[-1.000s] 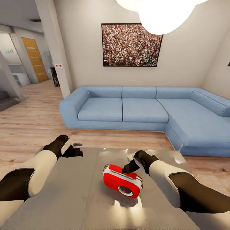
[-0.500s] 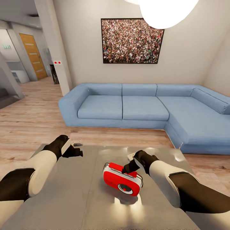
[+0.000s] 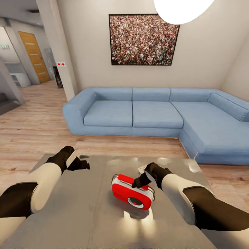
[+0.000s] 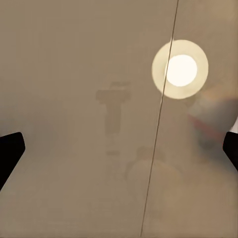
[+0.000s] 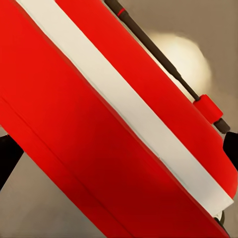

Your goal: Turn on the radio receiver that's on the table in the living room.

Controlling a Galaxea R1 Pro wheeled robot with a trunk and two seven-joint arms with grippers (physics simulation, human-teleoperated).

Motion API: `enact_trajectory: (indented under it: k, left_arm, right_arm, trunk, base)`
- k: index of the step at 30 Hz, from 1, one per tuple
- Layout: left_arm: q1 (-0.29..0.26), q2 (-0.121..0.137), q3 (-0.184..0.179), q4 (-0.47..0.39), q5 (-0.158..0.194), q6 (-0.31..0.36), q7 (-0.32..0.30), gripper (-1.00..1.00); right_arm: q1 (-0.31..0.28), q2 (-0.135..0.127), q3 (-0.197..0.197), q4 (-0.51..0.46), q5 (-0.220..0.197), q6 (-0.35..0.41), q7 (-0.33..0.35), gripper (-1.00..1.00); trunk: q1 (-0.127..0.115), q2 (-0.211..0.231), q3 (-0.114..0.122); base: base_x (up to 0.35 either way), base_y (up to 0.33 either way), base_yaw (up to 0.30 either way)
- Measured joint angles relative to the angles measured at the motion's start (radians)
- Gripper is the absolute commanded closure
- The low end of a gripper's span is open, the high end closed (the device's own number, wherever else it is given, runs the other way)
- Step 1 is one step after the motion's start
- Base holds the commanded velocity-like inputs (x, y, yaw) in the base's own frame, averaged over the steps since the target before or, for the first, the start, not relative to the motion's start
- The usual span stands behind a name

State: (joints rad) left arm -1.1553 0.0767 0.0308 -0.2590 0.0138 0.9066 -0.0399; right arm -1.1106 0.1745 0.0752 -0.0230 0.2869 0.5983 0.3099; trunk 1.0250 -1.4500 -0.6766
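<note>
Right arm reaches in from the lower right, its gripper (image 3: 139,180) down at the top edge of the radio receiver (image 3: 133,196), centre-low on the table (image 3: 69,214); grip unclear. Left gripper (image 3: 82,162) hovers mid-left, fingers spread wide.

Glossy table (image 4: 74,74) top with a panel seam, a bright round lamp reflection (image 4: 180,70), dark fingertips (image 4: 10,151) at the edges

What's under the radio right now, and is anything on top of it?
The radio sits on the grey table, whose top mirrors it; the contact patch is hidden. The right gripper is at its top rear edge; whether they touch is unclear.
</note>
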Motion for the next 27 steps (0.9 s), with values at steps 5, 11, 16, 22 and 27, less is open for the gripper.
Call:
enact_trajectory:
  k: [5, 11, 16, 22, 27]
  left_arm:
    - [0.0, 0.0, 0.001, 0.0, 0.0, 0.0, 0.0, -1.0]
    - [0.0, 0.0, 0.001, 0.0, 0.0, 0.0, 0.0, -1.0]
    - [0.0, 0.001, 0.001, 0.0, 0.0, 0.0, 0.0, -1.0]
    - [0.0, 0.002, 0.001, 0.0, 0.0, 0.0, 0.0, -1.0]
    - [0.0, 0.002, 0.001, 0.0, 0.0, 0.0, 0.0, -1.0]
  right_arm:
    - [0.0, 0.0, 0.0, 0.0, 0.0, 0.0, 0.0, -1.0]
    - [0.0, 0.0, 0.0, 0.0, 0.0, 0.0, 0.0, -1.0]
    - [0.0, 0.0, 0.0, 0.0, 0.0, 0.0, 0.0, -1.0]
    - [0.0, 0.0, 0.0, 0.0, 0.0, 0.0, 0.0, -1.0]
    - [0.0, 0.0, 0.003, -0.001, 0.003, -0.001, 0.001, 1.0]
  trunk:
    - [0.0, 0.0, -0.008]
    - [0.0, 0.0, -0.018]
    - [0.0, 0.0, -0.026]
    - [0.0, 0.0, -0.029]
    - [0.0, 0.0, -0.03]
  base:
    - [0.0, 0.0, 0.0]
    - [0.0, 0.0, 0.0]
    - [0.0, 0.0, 0.0]
    - [0.0, 0.0, 0.0]
    - [0.0, 0.0, 0.0]
